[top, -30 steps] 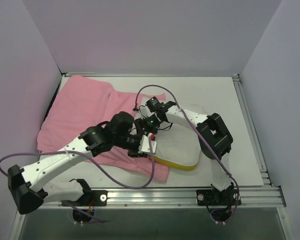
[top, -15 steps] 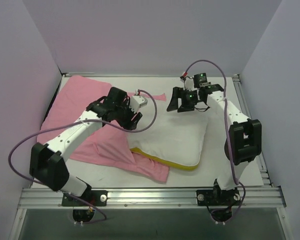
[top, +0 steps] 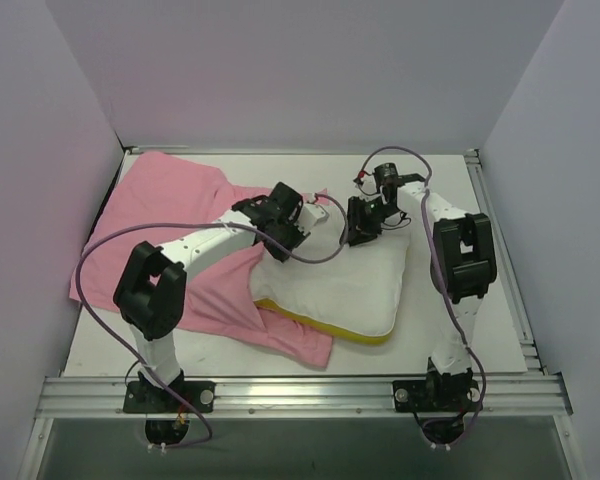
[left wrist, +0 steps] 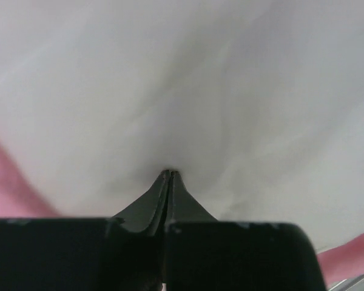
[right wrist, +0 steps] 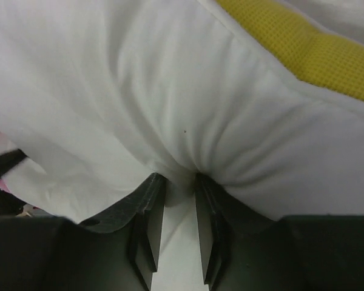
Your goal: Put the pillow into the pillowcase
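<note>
The white pillow (top: 340,280) lies mid-table with its yellow trim (top: 320,322) on the near edge. Its left part rests on the pink pillowcase (top: 160,210), which is spread flat to the left. My left gripper (top: 283,243) is at the pillow's far left corner. In the left wrist view its jaws (left wrist: 170,172) are shut tight, with white pillow (left wrist: 188,79) cloth puckered at the tips. My right gripper (top: 358,235) is at the pillow's far edge. In the right wrist view it (right wrist: 179,179) is closing on a fold of the pillow (right wrist: 170,91).
The grey side walls stand close on the left, right and back. A metal rail (top: 300,392) runs along the near edge of the table (top: 450,200). Purple cables (top: 100,250) loop off both arms. A strip of pillowcase (top: 300,340) pokes out under the pillow's near corner.
My left arm swung off the pillowcase to the pillow's far left corner and shut. My right gripper moved across the pillow to its far edge and is closing on it.
</note>
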Action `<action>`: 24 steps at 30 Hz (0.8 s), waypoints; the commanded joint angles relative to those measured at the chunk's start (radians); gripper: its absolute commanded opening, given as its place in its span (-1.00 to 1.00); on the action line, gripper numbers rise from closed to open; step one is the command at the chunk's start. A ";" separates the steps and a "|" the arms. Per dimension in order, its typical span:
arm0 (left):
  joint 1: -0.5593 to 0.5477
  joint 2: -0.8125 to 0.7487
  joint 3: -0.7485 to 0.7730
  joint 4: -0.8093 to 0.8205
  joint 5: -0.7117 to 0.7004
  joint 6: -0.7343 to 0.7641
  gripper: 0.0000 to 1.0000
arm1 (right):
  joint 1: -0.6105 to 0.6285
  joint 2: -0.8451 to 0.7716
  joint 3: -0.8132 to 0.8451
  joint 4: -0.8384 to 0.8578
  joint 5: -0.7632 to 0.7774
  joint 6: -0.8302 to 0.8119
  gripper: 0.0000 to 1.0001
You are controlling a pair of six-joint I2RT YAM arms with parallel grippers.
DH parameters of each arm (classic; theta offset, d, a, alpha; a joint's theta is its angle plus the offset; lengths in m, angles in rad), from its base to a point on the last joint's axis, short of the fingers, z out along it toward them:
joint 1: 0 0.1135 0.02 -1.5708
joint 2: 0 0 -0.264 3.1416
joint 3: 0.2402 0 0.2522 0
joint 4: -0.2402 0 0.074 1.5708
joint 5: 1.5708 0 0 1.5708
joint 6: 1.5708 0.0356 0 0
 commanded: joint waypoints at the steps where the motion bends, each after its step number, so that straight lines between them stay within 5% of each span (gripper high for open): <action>1: -0.102 0.005 0.097 0.049 0.057 -0.029 -1.00 | 0.042 -0.001 0.029 -0.064 -0.069 0.011 -0.49; 3: -0.120 -0.002 0.111 0.076 0.089 -0.040 -1.00 | 0.047 -0.007 0.027 -0.064 -0.094 0.014 -0.68; 7: -0.109 -0.039 0.125 0.076 0.039 -0.057 -0.95 | 0.045 -0.044 0.004 -0.064 -0.106 0.014 -0.74; 8: -0.100 -0.056 0.108 0.072 0.024 -0.059 -0.46 | 0.044 -0.051 -0.008 -0.064 -0.104 0.008 -0.74; 11: -0.064 -0.137 0.043 0.066 -0.119 -0.039 0.42 | 0.039 -0.084 -0.027 -0.067 -0.094 -0.001 -0.70; 13: -0.021 -0.186 0.007 0.050 -0.166 -0.005 0.54 | 0.036 -0.111 -0.031 -0.070 -0.075 -0.010 -0.60; 17: 0.062 -0.217 -0.056 0.038 -0.234 0.061 0.57 | 0.025 -0.173 -0.033 -0.092 -0.023 -0.044 0.05; 20: 0.120 -0.185 -0.073 0.047 -0.242 0.095 0.52 | 0.008 -0.197 -0.016 -0.107 0.055 -0.069 0.36; 24: 0.157 -0.099 -0.053 0.058 -0.193 0.110 0.37 | -0.006 -0.154 0.044 -0.136 0.132 -0.096 0.45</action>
